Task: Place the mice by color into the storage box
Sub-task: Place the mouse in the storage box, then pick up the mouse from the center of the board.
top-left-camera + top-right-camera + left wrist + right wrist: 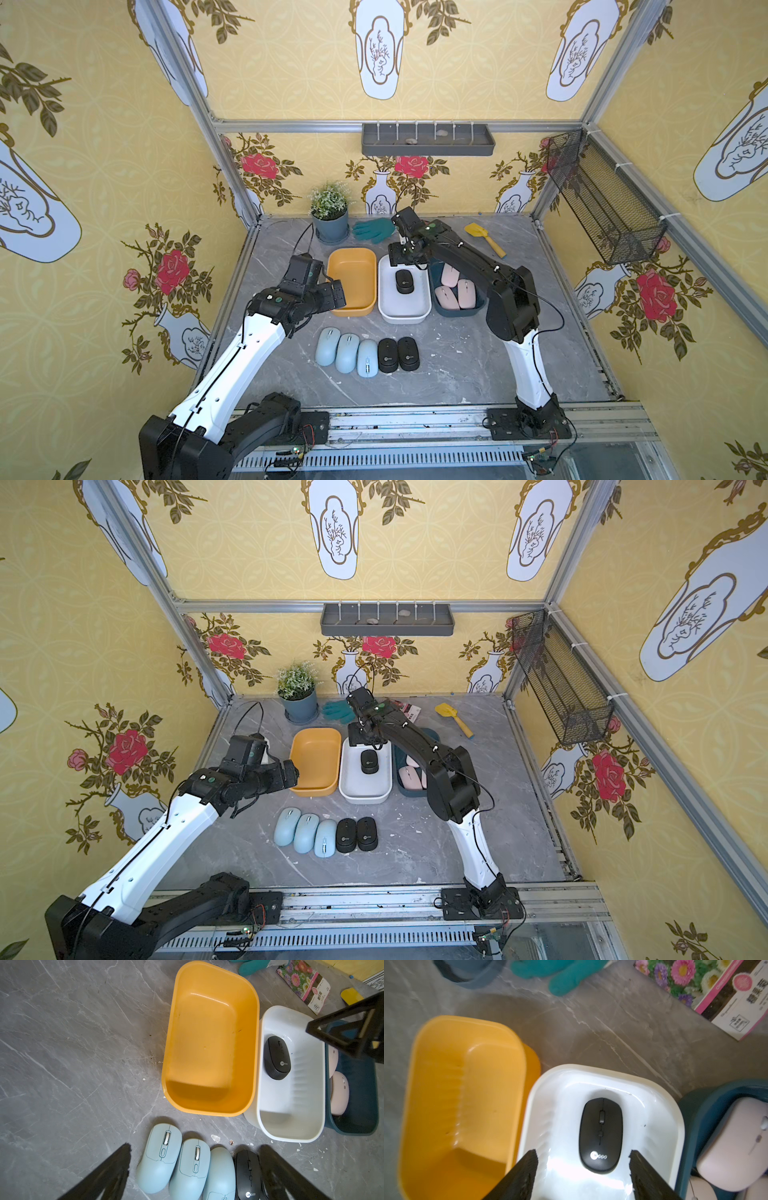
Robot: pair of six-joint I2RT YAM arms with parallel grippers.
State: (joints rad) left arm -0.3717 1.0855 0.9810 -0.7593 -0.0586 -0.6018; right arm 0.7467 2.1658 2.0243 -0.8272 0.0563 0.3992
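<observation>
The grey table, veined like marble, fills the lower middle of both top views. At its centre three smooth plastic bins with rounded corners stand side by side: an orange bin on the left, a glossy white bin in the middle, and a dark blue bin on the right, partly behind the right arm.

The left hand, black and blocky, hangs at the orange bin's left rim with its fingers spread wide and nothing gripped. The right hand hovers over the upper end of the white bin, its fingers parted and clear of the black mouse. That mouse lies flat on the bin's floor, a matte oval shell with a small white logo.

Three slim pale pink mice lie packed in the dark blue bin. Below the bins, a tight row rests on the table: three rounded light blue mice at left, then two black mice at right.
</observation>
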